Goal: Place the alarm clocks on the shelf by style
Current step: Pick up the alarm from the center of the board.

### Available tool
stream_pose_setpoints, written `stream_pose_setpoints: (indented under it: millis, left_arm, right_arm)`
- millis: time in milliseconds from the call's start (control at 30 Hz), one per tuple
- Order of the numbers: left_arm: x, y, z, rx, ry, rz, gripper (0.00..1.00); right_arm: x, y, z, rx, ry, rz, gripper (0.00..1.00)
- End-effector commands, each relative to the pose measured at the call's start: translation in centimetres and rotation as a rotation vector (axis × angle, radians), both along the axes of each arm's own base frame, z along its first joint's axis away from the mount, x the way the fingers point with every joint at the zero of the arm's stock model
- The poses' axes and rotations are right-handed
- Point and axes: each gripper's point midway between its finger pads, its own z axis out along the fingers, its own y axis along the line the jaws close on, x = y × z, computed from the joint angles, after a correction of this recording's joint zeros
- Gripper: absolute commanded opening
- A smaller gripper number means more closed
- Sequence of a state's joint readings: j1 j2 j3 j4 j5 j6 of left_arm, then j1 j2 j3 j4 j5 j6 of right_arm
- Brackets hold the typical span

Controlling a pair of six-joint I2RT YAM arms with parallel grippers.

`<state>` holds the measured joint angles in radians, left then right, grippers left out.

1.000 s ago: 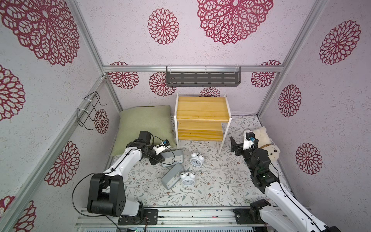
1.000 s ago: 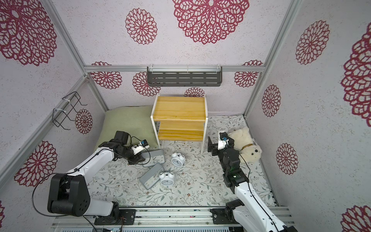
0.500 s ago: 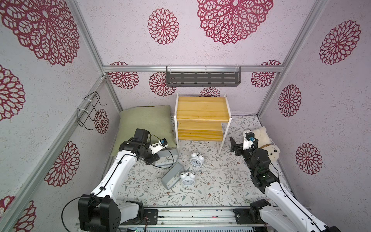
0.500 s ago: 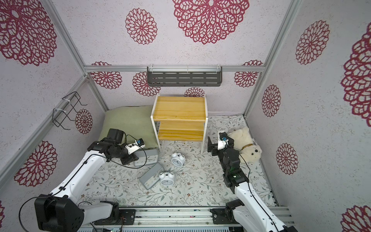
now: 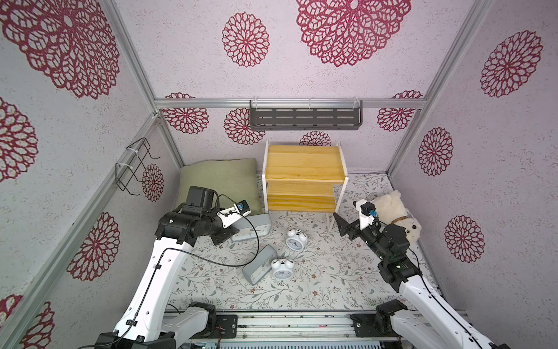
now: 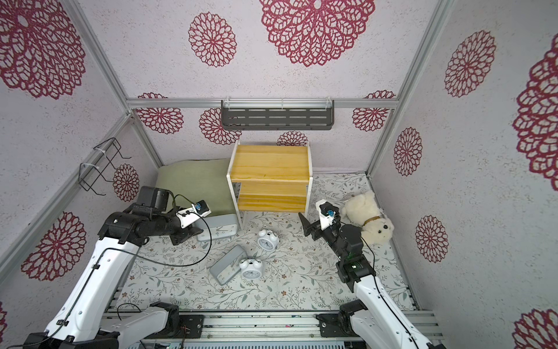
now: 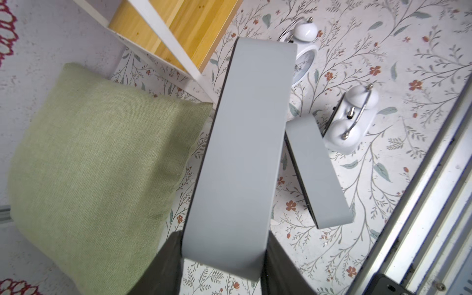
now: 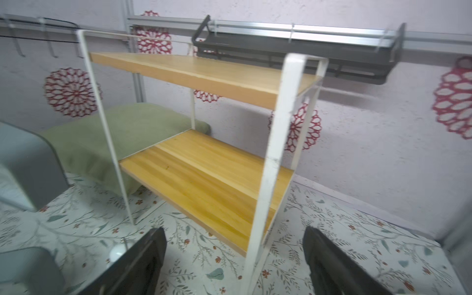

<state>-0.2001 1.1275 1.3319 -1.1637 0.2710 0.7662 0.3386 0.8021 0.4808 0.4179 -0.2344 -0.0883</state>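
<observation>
the alarm clocks come in two styles. the boxy kind is light grey with rounded corners and a white analog face; the round kind is white, smaller, with twin bells and a wire handle on top. counted: four clocks, two of each style, and one shelf [image 5: 305, 164] with two yellowish wooden boards in a thin white frame.

the left gripper [image 5: 233, 232] is clamped on one grey rectangular clock [image 5: 253, 226], a finger [image 7: 158, 265] on each broad side, just beside the shelf's front left leg and next to the green cushion [image 5: 220, 178]. the second grey rectangular clock [image 5: 258, 269] lies tilted on the floral cloth [image 5: 317, 281], touching or just beside a round twin-bell clock [image 5: 281, 269]. the other round twin-bell clock [image 5: 296, 240] stands between that pair and the shelf, face up toward the camera in both top views. all four clocks are in front of the shelf, off its boards.

the right gripper [image 8: 233, 229] hangs by the shelf's front right leg with its jaws spread wide and nothing between them, a white plush dog [image 5: 395, 211] just behind it.
</observation>
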Motion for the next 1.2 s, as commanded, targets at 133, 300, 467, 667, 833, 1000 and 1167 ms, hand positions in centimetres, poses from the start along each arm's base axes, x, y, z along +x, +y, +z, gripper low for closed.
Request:
stream_pose_setpoints:
  millis: [133,300,467,667,833,1000,1167]
  left_arm:
    - [-1.0,-5.7,4.5,-0.199,-0.061,-0.229,0.1]
    - [-0.3,-8.8,4.9,-0.231,-0.057,-0.337,0.09]
    - [0.6,-11.2,4.8,-0.252,-0.044,-0.406,0.08]
    - [1.3,-13.4,4.8,-0.261,-0.035,-0.455,0.08]
    - [1.7,-14.6,4.8,-0.251,-0.046,-0.484,0.07]
    - [1.9,-15.1,5.1,-0.252,-0.055,-0.489,0.07]
    - [1.6,-15.5,5.2,-0.258,-0.059,-0.502,0.07]
  right_arm:
    - [-4.8,5.4,3.2,-0.002,-0.092,0.44,0.91]
    - [-6.5,7.1,3.1,-0.009,-0.084,0.605,0.94]
    - [-7.4,8.2,2.8,-0.021,-0.061,0.713,0.98]
    - [-7.5,9.1,2.3,-0.028,-0.023,0.762,0.99]
    - [-7.3,9.7,1.9,-0.021,0.008,0.78,0.99]
    - [-7.1,10.1,1.5,-0.019,0.03,0.787,0.98]
    - [-6.0,10.2,1.2,-0.014,0.045,0.741,0.95]
